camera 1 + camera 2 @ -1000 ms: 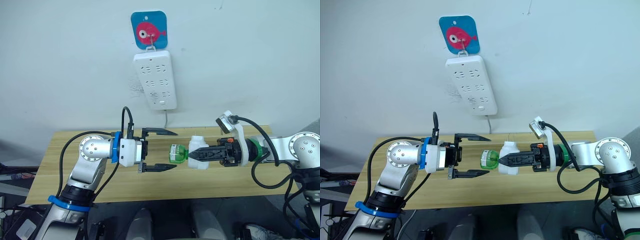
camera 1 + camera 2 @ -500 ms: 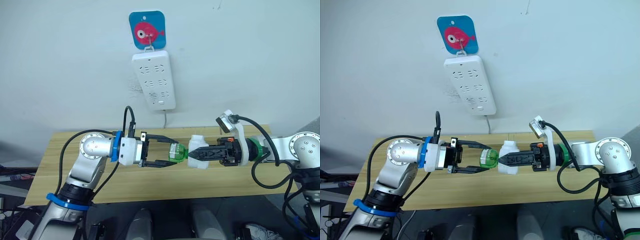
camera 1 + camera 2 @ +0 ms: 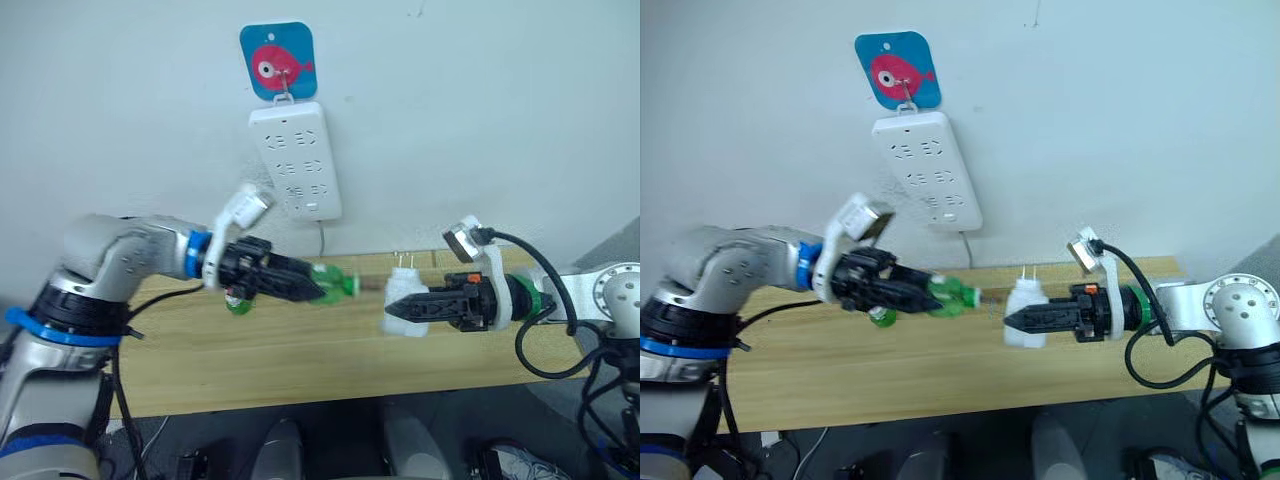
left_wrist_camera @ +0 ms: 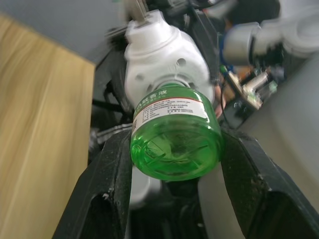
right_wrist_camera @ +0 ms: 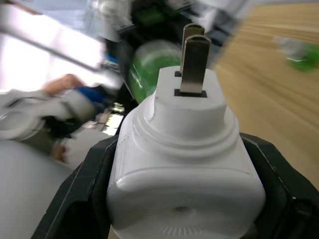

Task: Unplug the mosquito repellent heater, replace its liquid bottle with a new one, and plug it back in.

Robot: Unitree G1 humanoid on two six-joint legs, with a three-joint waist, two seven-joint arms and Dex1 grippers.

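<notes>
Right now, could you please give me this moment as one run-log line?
left gripper: shut on green liquid bottle, separated | right gripper: shut on small white plastic heater, prongs up | second green bottle: on table

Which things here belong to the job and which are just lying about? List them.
Job:
mosquito repellent heater, in right gripper
green liquid bottle, in left gripper
second green bottle, on table
power strip

Lying about:
fish wall hook
</notes>
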